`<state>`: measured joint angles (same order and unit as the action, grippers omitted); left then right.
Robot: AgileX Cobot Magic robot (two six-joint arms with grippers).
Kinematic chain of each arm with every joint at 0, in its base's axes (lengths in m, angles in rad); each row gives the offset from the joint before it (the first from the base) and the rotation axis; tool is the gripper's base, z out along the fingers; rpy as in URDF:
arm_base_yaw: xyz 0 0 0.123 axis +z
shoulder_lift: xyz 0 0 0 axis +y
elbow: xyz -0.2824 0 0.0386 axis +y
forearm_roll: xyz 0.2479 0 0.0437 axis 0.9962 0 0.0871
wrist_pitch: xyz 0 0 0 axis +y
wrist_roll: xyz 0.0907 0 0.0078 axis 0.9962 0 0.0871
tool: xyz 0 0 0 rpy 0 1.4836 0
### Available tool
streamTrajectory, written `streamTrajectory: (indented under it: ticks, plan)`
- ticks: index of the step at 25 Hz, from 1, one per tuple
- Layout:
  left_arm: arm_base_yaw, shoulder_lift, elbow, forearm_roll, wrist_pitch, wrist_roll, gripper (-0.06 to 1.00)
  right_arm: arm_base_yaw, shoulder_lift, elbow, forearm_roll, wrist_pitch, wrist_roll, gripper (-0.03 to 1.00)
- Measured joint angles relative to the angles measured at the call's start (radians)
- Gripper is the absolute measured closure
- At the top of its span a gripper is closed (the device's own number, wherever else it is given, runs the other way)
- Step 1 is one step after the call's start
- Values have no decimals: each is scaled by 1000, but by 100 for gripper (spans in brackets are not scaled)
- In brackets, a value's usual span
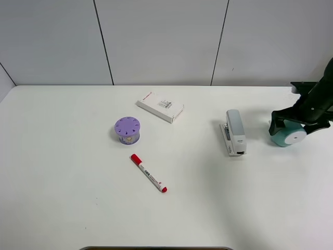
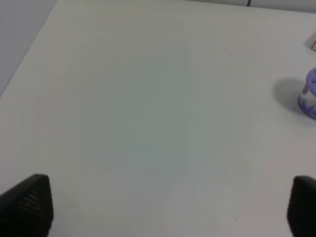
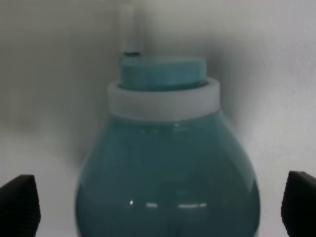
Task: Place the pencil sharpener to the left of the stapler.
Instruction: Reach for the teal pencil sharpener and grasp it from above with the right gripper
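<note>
The teal pencil sharpener (image 1: pixel 287 136) lies on its side at the table's far right, its white face toward the front. It is to the right of the grey-and-white stapler (image 1: pixel 235 132). My right gripper (image 1: pixel 294 127) is open and straddles the sharpener. In the right wrist view the sharpener (image 3: pixel 165 163) fills the space between the two black fingertips (image 3: pixel 19 202), with a gap on each side. My left gripper (image 2: pixel 163 207) is open above bare table and holds nothing. It is out of the exterior high view.
A purple round holed container (image 1: pixel 127 129) stands left of centre and also shows in the left wrist view (image 2: pixel 310 98). A flat white box (image 1: pixel 160 106) lies behind it. A red-capped marker (image 1: pixel 149 173) lies in front. The table's right edge is close to the sharpener.
</note>
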<state>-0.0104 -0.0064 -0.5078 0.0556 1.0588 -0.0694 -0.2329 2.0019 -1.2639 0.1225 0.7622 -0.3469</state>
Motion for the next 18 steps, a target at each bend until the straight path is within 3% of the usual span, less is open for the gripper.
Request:
streamTrajectory:
  ticks: [18]
  plan:
    - [0,0,0,0,0,0,-1,0,62,0,-18,-50,-5,-1]
